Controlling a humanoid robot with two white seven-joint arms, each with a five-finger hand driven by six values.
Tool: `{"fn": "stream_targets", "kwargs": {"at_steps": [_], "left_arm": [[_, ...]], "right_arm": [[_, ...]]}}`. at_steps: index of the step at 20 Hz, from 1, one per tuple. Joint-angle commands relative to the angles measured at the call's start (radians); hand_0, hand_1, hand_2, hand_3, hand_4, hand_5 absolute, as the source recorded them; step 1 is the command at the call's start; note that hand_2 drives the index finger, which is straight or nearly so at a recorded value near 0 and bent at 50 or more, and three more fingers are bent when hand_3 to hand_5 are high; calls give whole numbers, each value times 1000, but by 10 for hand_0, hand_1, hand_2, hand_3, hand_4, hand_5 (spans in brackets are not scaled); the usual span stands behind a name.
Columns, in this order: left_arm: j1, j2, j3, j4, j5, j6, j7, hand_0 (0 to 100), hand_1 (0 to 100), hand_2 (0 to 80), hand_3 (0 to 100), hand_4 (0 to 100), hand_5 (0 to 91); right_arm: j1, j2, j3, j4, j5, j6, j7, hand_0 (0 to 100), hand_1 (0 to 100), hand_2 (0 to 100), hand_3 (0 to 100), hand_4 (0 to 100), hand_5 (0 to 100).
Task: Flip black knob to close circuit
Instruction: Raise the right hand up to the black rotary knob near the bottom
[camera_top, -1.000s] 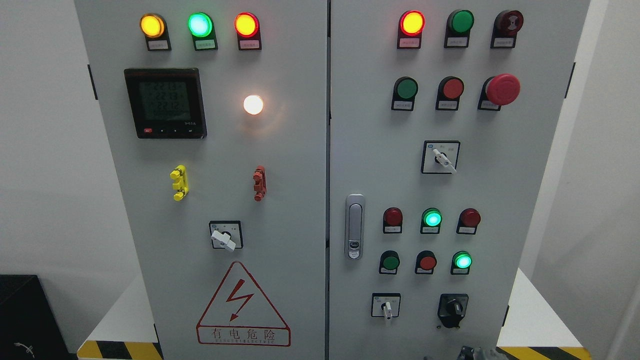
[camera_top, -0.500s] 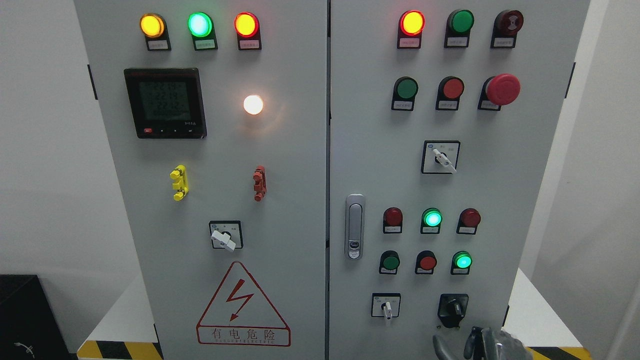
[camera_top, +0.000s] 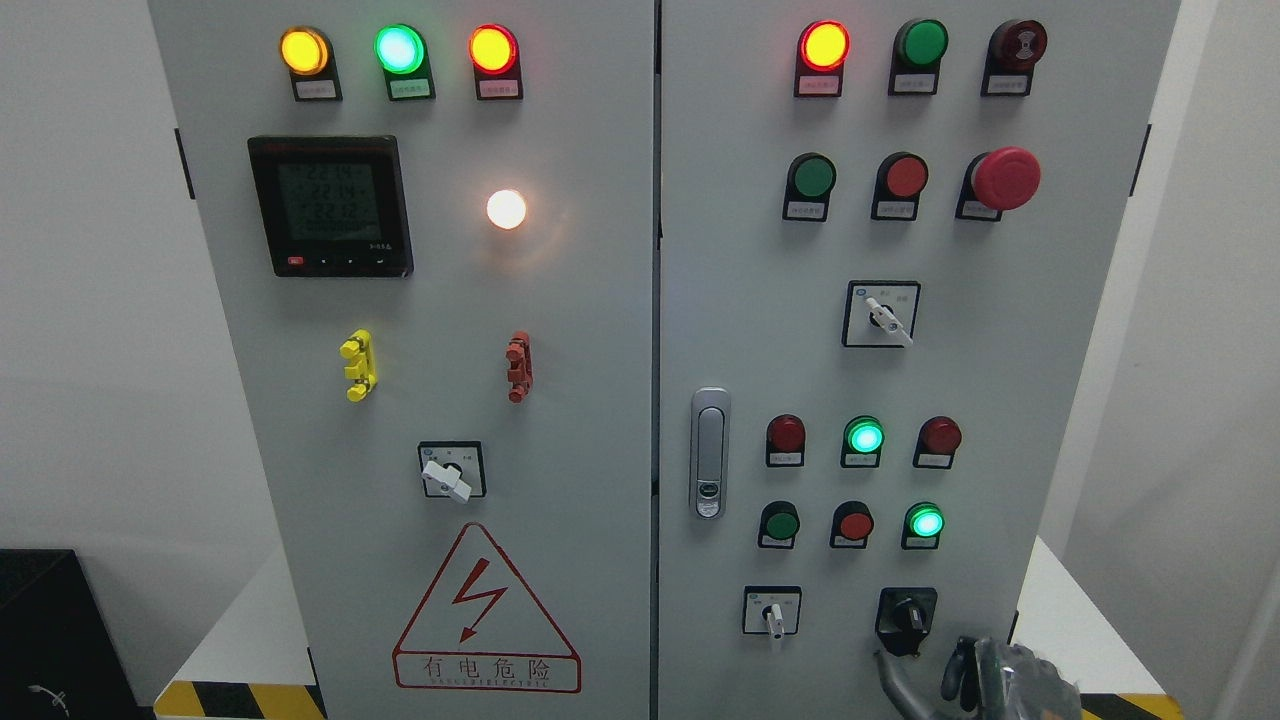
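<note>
Head view: black knob (camera_top: 907, 617) (pointer up-left) untouched, right hand (camera_top: 985, 682) fingers (camera_top: 893, 680) spread below.

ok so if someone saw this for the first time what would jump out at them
Most likely the glowing lamps on the grey cabinet: the bright white lamp on the left door and the yellow, green and red row above it. Next, the big red mushroom emergency stop button at upper right and the red-outlined lightning warning triangle at lower left. At the bottom right, the right hand reaches up just below the black knob.
</note>
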Motion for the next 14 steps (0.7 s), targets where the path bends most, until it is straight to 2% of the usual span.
{"fn": "stream_targets", "kwargs": {"at_steps": [1, 14], "left_arm": [[0, 0, -20, 21, -20, -1, -1, 120, 556, 0, 0, 0, 0], [0, 0, -21, 21, -21, -1, -1, 120, 556, 0, 0, 0, 0]], "right_arm": [[-19, 2, -17, 32, 15, 11, -6, 0, 148, 797, 932, 786, 828], [-42, 2, -22, 68, 17, 22, -5, 0, 155, 794, 932, 786, 825]]}}
